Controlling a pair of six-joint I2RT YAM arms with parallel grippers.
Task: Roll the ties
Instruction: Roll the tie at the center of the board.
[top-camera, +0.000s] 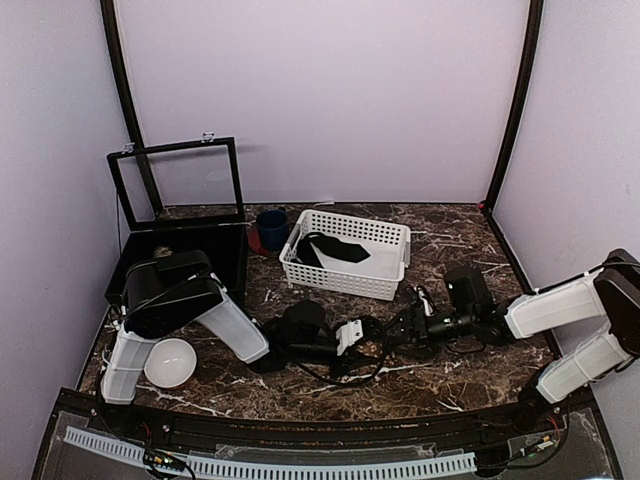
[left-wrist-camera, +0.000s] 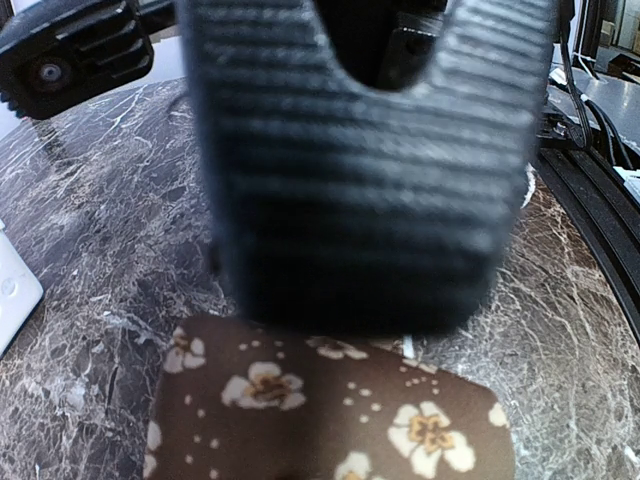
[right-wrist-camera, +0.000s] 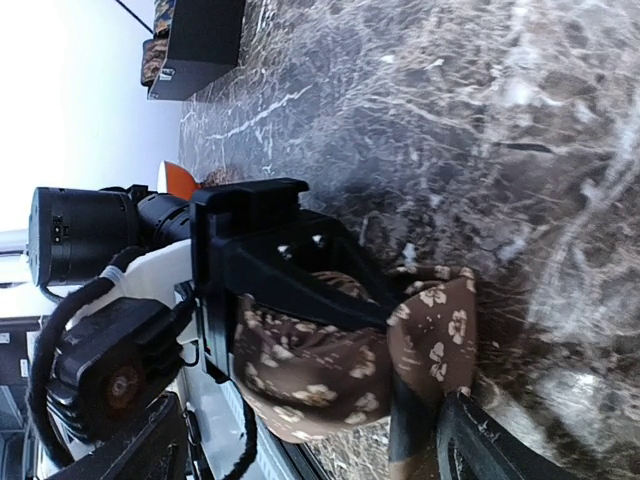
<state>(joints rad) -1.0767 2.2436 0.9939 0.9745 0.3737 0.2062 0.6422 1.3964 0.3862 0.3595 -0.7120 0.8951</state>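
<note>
Watching the left gripper (right-wrist-camera: 340, 312) clamp the bunched brown floral tie (right-wrist-camera: 325, 375) on the marble table (top-camera: 455, 385); I see the right gripper (top-camera: 396, 332) just right, jaws wide.

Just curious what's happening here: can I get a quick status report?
Left pincer shut on the bunched brown tie. Right pincer open, just beside it. White basket and bowl stand well apart.

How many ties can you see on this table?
2: a brown flowered tie gripped in the left claw mid-table, and what looks like a dark tie in the white basket. The black box may hide more.
</note>
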